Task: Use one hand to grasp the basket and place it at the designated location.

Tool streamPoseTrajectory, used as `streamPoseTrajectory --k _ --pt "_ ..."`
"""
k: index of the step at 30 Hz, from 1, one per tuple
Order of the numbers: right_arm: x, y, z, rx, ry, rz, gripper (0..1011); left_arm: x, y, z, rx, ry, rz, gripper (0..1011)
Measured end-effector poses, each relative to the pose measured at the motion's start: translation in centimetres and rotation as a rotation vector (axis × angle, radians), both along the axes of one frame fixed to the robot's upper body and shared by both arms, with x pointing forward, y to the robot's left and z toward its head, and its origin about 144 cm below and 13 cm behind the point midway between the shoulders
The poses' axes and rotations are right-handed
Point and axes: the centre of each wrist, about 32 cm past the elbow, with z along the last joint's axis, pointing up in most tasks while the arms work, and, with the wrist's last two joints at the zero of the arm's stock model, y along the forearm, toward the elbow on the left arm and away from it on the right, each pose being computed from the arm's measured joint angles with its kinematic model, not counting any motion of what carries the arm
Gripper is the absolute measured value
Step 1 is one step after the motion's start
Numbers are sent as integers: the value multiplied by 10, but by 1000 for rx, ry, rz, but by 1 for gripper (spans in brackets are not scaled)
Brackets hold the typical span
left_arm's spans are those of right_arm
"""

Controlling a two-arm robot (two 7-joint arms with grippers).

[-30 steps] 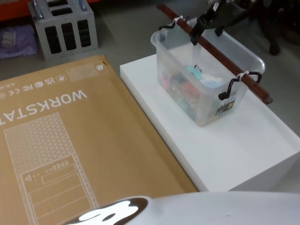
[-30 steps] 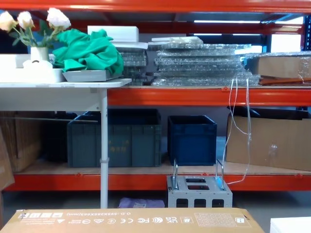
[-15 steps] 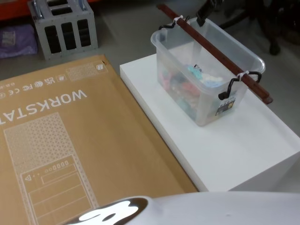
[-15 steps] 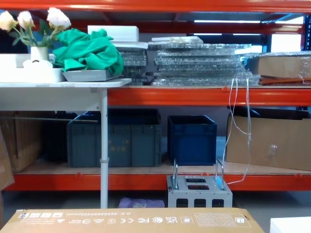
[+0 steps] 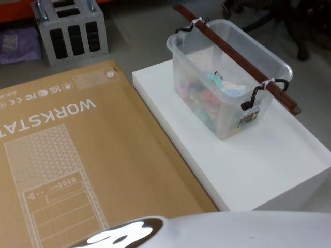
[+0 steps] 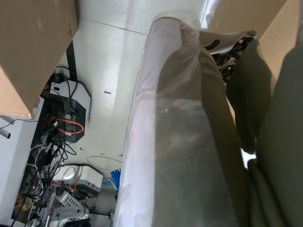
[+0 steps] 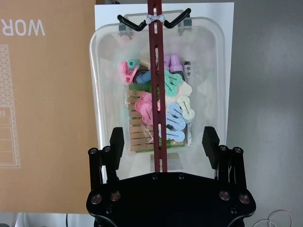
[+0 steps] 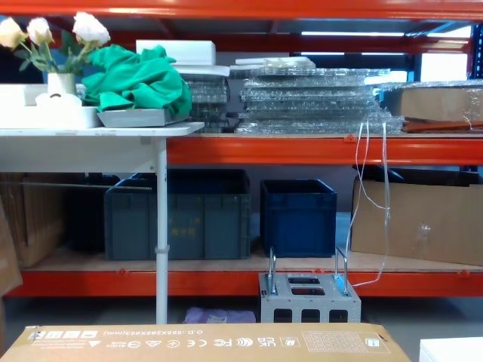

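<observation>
The basket [image 5: 227, 77] sits on a white platform [image 5: 269, 165], its maroon handle [image 5: 235, 54] lying across the rim, coloured clips [image 7: 158, 109] inside. The right gripper [image 7: 163, 142] hangs above the basket, fingers [image 7: 116, 141] spread wide on either side of the handle, holding nothing. A cardboard box [image 5: 77, 155] lies beside the platform.

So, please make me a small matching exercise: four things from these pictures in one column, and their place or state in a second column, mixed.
Things:
1. basket
2. bar handle
3. right claw
4. grey metal box

Places or states:
a. on the floor, beyond the cardboard carton
b. open, above the basket
c. on the white platform
d. lies across the basket rim, tied with white ties

Pairs: 1-c, 2-d, 3-b, 4-a
</observation>
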Motion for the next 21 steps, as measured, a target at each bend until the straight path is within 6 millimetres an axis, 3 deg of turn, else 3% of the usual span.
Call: streamPoseTrajectory --k 21 --pt "1 1 -2 -2 3 2 1000 0 0 0 0 0 0 0"
